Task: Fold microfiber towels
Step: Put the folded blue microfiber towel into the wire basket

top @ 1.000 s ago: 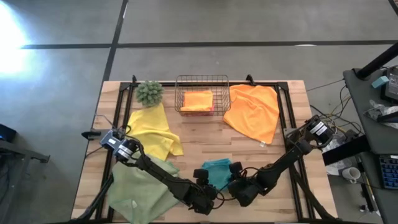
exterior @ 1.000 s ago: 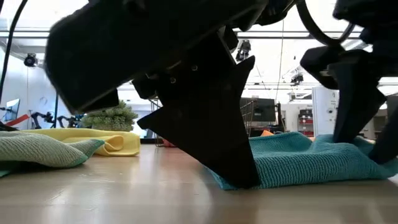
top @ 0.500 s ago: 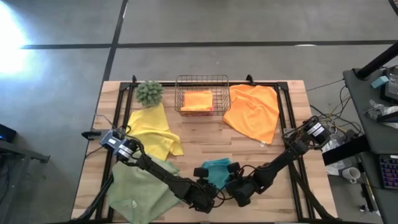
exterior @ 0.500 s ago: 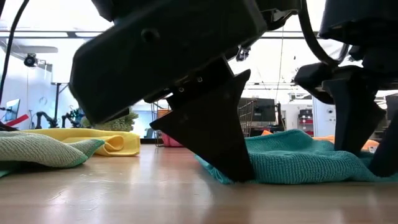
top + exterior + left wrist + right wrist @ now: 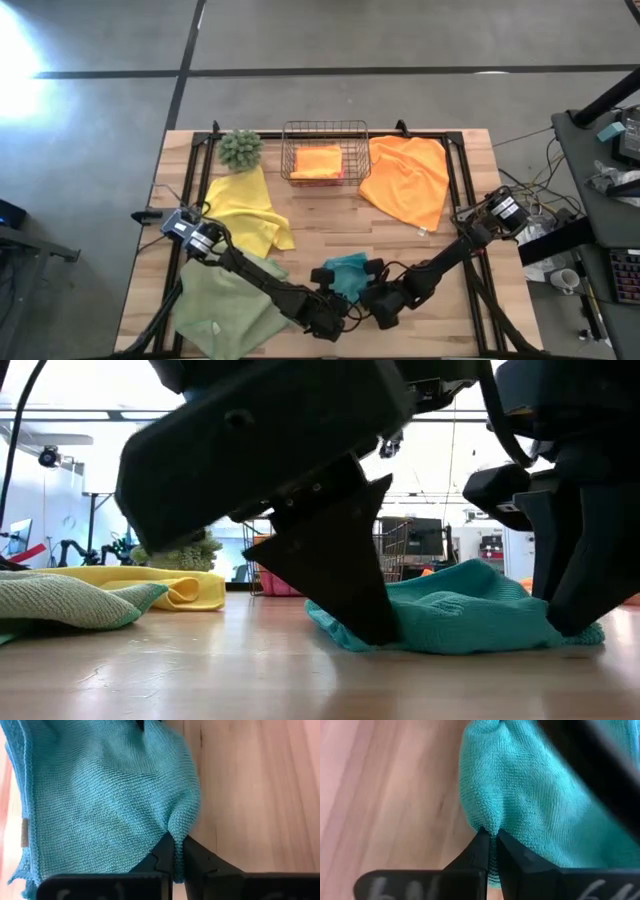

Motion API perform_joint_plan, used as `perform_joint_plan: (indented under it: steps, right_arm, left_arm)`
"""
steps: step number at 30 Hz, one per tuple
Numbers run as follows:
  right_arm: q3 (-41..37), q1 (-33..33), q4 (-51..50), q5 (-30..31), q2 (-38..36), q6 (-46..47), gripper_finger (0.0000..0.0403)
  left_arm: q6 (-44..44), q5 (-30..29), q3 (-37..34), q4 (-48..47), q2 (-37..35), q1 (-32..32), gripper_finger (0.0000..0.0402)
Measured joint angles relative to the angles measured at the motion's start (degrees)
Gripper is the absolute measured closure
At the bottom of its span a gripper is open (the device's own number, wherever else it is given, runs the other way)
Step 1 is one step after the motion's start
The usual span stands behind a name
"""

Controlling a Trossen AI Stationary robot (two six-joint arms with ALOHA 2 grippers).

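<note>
Low in the frame's centre, our teal towel (image 5: 348,271) now bunches narrower than a second ago. Our left gripper (image 5: 174,854) and right gripper (image 5: 490,841) have both clamped its edges, so lifting can begin.

Left gripper (image 5: 176,851) jaws pinch the teal towel's (image 5: 100,795) edge on the table (image 5: 260,785).
</note>
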Motion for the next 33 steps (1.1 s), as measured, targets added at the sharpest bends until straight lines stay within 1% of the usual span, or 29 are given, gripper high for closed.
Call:
perform_joint_plan:
  steps: [6, 11, 18, 22, 25, 33]
  right_arm:
    - [4.95, -0.13, -8.25, 1.13, -3.08, -0.18, 0.0391]
    - [11.63, -0.59, -15.7, 5.81, -3.26, -1.08, 0.0391]
    - [20.78, -5.67, -23.95, 11.32, -3.26, -1.59, 0.0392]
    - [24.35, -9.19, -24.89, 11.65, -3.3, -3.53, 0.0392]
    - [26.42, -11.45, -24.87, 12.45, -3.3, -5.85, 0.0392]
    - [32.46, -18.34, -25.41, 13.37, -3.3, -10.6, 0.0392]
  left_arm:
    - [-0.06, -0.44, 0.15, -5.97, -4.6, 0.13, 0.0399]
    - [3.6, -0.38, 0.02, -10.82, -10.34, 0.82, 0.0399]
    - [5.94, -2.32, -0.15, -24.01, -18.21, 3.98, 0.0399]
    - [7.22, -5.07, -0.63, -28.52, -22.91, 6.32, 0.0399]
    - [10.04, -6.25, -2.22, -29.03, -26.21, 8.16, 0.0399]
    - [15.17, -6.28, -11.21, -28.18, -34.27, 13.47, 0.0399]
